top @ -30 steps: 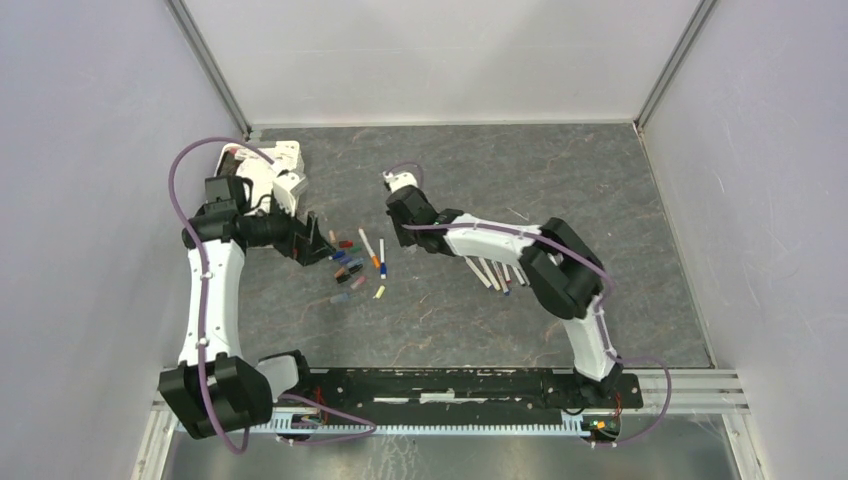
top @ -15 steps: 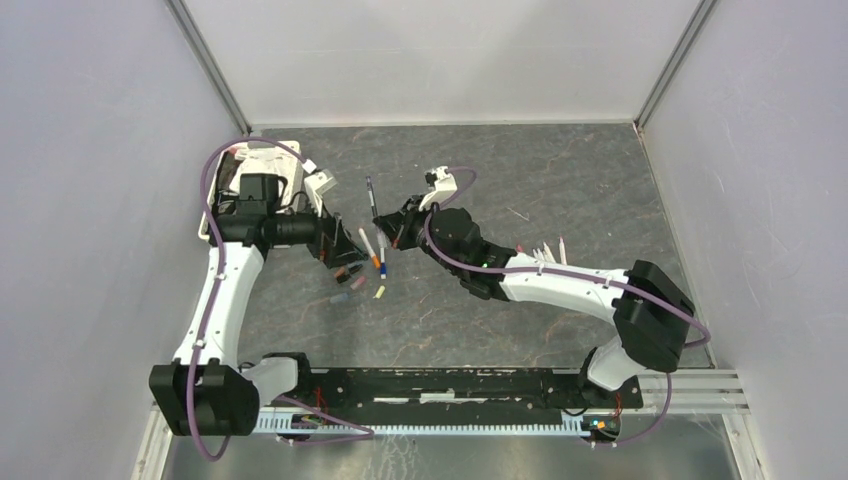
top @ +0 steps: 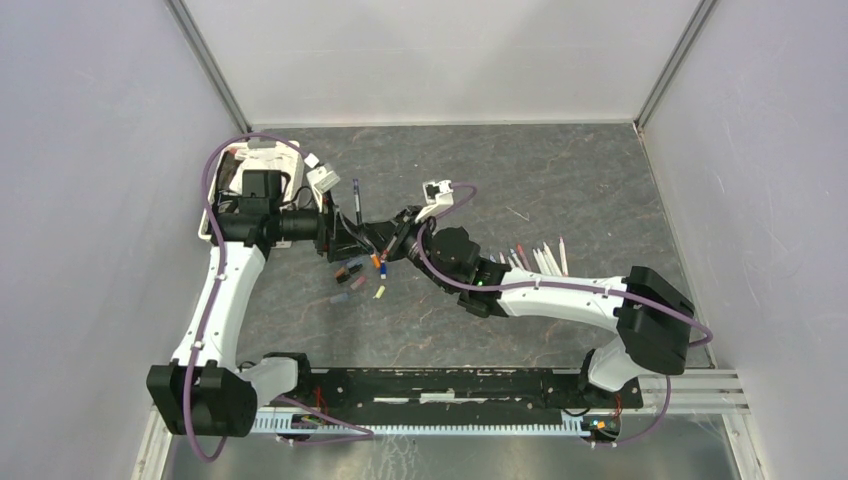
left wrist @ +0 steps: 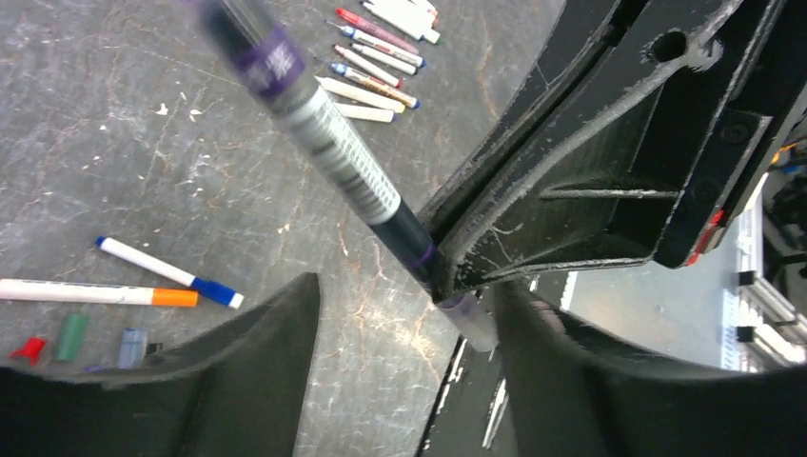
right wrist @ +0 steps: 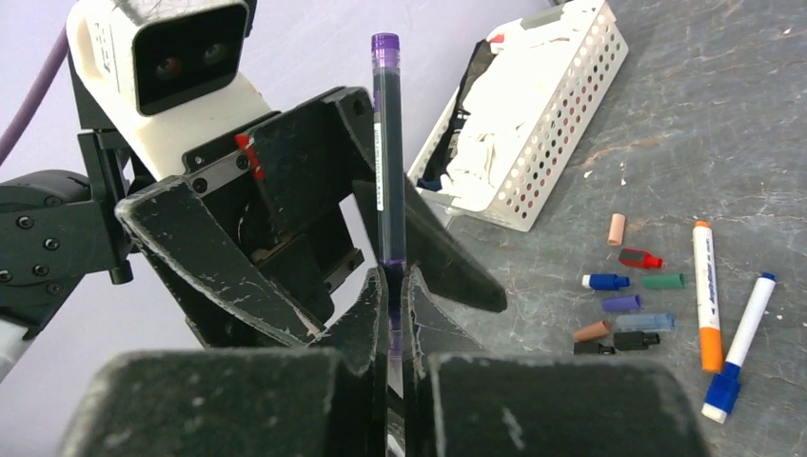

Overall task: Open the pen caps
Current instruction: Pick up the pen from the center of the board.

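Right wrist view: right gripper clamped on upright purple pen.
Left gripper: jaws wide, flanking pen, not touching.
Pen caps: loose cluster on table.
Risk: left jaws may pinch right fingers, not cap; pen slips.

The table has a dark, matt, stone-like top, mottled and scratched. The left gripper and right gripper are both matt black plastic, scuffed pale along the edges. The pen is glossy, smooth plastic with a printed label. The pen caps are smooth plastic, one of them translucent. The tray is white perforated plastic and holds soft white cloth.
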### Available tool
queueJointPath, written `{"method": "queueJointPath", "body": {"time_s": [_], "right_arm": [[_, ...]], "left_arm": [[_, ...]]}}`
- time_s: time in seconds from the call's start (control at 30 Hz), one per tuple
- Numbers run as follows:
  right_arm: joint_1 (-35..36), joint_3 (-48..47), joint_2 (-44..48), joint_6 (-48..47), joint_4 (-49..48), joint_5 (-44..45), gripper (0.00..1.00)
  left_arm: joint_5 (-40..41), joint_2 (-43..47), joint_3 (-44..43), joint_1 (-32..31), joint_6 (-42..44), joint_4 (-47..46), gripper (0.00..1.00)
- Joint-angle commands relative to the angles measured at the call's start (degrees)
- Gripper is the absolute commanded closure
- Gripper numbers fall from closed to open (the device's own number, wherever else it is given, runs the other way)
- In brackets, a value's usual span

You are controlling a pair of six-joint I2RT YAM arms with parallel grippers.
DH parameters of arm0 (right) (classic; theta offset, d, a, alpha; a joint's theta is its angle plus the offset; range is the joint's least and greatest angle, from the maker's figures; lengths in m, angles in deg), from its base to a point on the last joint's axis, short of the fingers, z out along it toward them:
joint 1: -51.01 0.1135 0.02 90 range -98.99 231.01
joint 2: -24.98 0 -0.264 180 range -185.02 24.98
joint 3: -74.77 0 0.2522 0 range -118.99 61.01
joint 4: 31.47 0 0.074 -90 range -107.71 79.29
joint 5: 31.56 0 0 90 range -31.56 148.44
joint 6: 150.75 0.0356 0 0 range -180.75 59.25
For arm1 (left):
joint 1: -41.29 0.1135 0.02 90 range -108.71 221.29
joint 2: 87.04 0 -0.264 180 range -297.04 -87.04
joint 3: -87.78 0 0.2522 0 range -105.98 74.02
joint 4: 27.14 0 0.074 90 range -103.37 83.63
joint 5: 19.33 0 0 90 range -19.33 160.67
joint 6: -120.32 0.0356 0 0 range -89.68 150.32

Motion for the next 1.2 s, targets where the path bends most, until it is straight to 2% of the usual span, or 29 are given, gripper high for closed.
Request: {"method": "queueJointPath", "body": {"time_s": [0.0, 0.07, 0.23, 0.27, 0.3, 0.43, 0.53, 0.7, 0.83, 0.97, 1.07, 1.17], "right_arm": [[1.26, -1.56, 0.43, -0.08, -5.27, 2.1, 1.0], [1.58, -1.45, 0.79, -1.28, -5.0, 3.26, 1.0], [1.68, -0.37, 2.3, -2.68, -4.47, 5.29, 1.0], [1.69, -0.46, 2.44, -2.9, -3.71, 5.38, 0.99], [1.71, -0.55, 2.53, -3.02, -3.09, 5.58, 0.96], [1.01, -2.03, 3.8, -4.5, 1.72, 5.36, 0.63], [-2.4, -5.76, 5.43, -5.39, 10.66, -0.17, 0.54], [-9.23, -15.33, 5.39, -8.42, 30.15, -12.65, 0.47], [-11.69, -18.23, 4.11, -13.69, 37.49, -21.47, 0.46], [-13.09, -23.35, -1.14, -18.38, 45.45, -31.0, 0.45], [-12.96, -29.71, -6.88, -21.55, 51.52, -39.29, 0.45], [-12.65, -30.72, -9.89, -21.74, 52.19, -45.21, 0.45]], "left_arm": [[-1.83, 0.53, -1.23, -0.28, -1.58, -1.65, 0.37], [-1.06, 0.97, -0.93, -0.29, -0.45, -1.24, 0.48], [1.16, 1.14, -0.23, -0.3, 3.68, 1.39, 0.93], [1.57, 1.18, -0.27, -0.3, 4.43, 1.97, 0.97], [2.08, 1.26, -0.36, -0.3, 5.41, 2.65, 0.98], [5.76, 1.36, -1.2, -0.3, 12.47, 6.69, 0.98], [10.3, 1.66, -1.74, -0.3, 22.19, 11.21, 0.98], [20.73, 5.06, 1.31, -0.63, 37.58, 13.1, 0.98], [28.02, 6.72, 3.4, -1.97, 47.63, 15.05, 0.98], [33.37, 9.11, 5.56, -3.64, 59.17, 16.79, 0.98], [36.24, 11.01, 6.88, -4.91, 63.93, 16.28, 0.98], [38.16, 12.03, 7.0, -6.3, 66.29, 16.1, 0.98]]}}
